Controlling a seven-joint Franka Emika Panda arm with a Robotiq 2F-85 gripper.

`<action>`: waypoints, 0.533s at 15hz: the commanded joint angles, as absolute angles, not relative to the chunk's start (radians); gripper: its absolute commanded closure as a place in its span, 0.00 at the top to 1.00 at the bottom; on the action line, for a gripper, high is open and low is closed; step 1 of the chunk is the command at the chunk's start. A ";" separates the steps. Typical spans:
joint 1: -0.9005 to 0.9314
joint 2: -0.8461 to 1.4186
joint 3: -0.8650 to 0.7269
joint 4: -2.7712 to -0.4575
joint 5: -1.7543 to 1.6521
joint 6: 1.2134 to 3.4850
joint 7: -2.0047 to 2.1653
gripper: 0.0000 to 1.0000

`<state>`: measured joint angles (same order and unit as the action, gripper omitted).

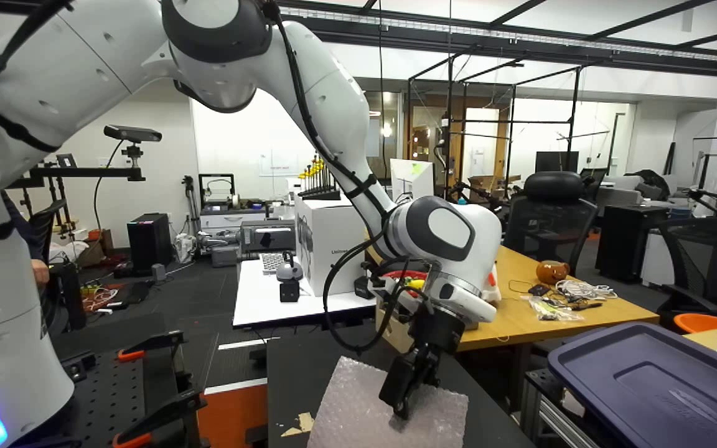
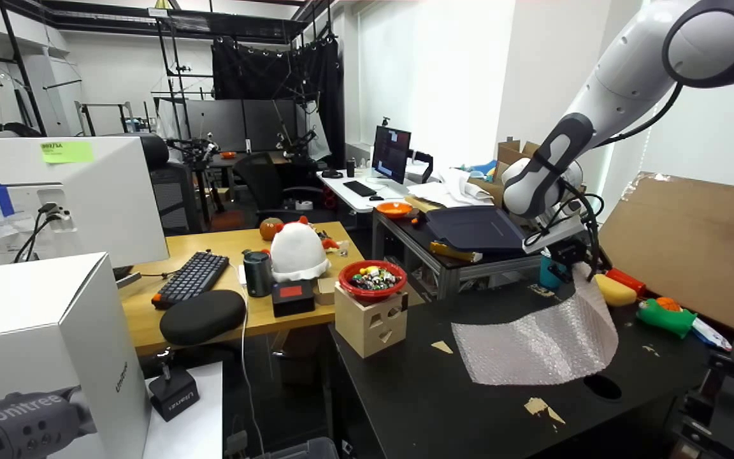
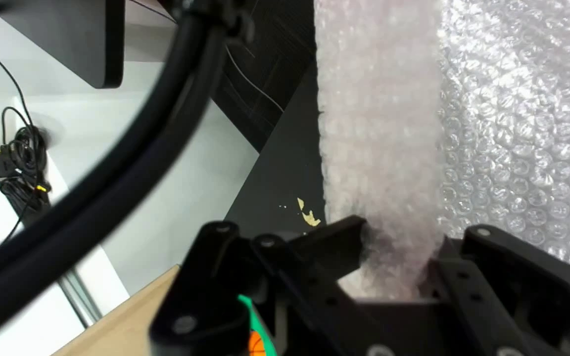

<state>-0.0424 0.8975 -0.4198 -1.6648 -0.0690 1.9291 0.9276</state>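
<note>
The fingers [image 3: 334,242] pinch one edge of the bubble wrap [image 2: 526,350] and hold it above the desk [image 2: 431,408]; the rest slopes down and lies spread on the desk, probably because so limp a sheet can't carry its own weight. Near the bubble wrap's raised end are a blue cup [image 2: 550,275] and a green toy [image 2: 665,320], perhaps grouped there to leave it room. Near its flat end stands a wooden box [image 2: 354,324], seemingly a stand for the red bowl [image 2: 373,296] on top.
</note>
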 commanded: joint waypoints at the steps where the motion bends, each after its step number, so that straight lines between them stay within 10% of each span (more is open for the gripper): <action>1: 0.005 0.830 -0.412 -1.688 -0.139 1.866 1.019 0.00; 8: 0.124 0.875 -0.288 -1.466 -0.317 1.624 1.009 0.00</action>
<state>0.0967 0.8488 -0.3364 -1.5654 -0.2594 1.7221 1.0245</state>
